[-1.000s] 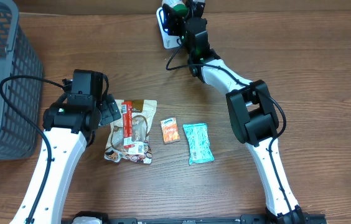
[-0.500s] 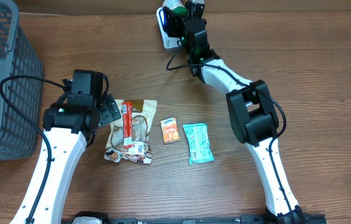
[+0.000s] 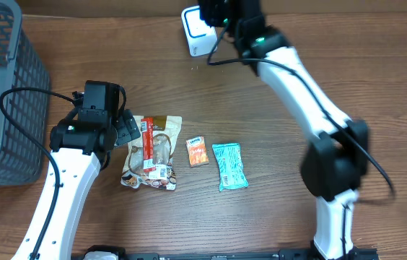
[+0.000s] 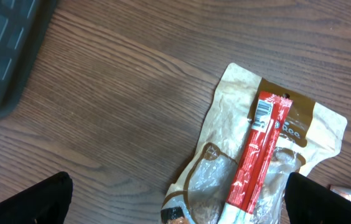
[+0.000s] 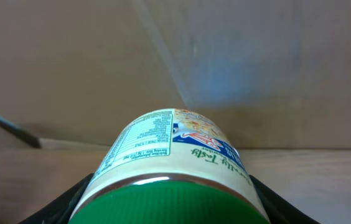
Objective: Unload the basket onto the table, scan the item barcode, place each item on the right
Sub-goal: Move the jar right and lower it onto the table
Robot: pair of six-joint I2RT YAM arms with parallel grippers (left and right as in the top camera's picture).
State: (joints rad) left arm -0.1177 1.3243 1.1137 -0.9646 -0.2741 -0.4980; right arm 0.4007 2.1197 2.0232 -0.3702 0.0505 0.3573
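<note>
Right wrist view: your right pincer (image 3: 221, 12) clamps a cream-labelled round jar (image 5: 175, 146) with a green lid at the table's (image 3: 377, 72) far edge. The lid faces the camera and the long axis runs away from it. Your left pincer (image 4: 175, 202) stands apart.

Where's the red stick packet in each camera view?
Overhead: the red stick lies left of centre, on the pouch.
Left wrist: lower right, red stick lying along the pouch.
Right wrist: not in it; a green-lidded jar fills the view.
Shared landmark: the pouch beneath it, in overhead and left wrist.
</note>
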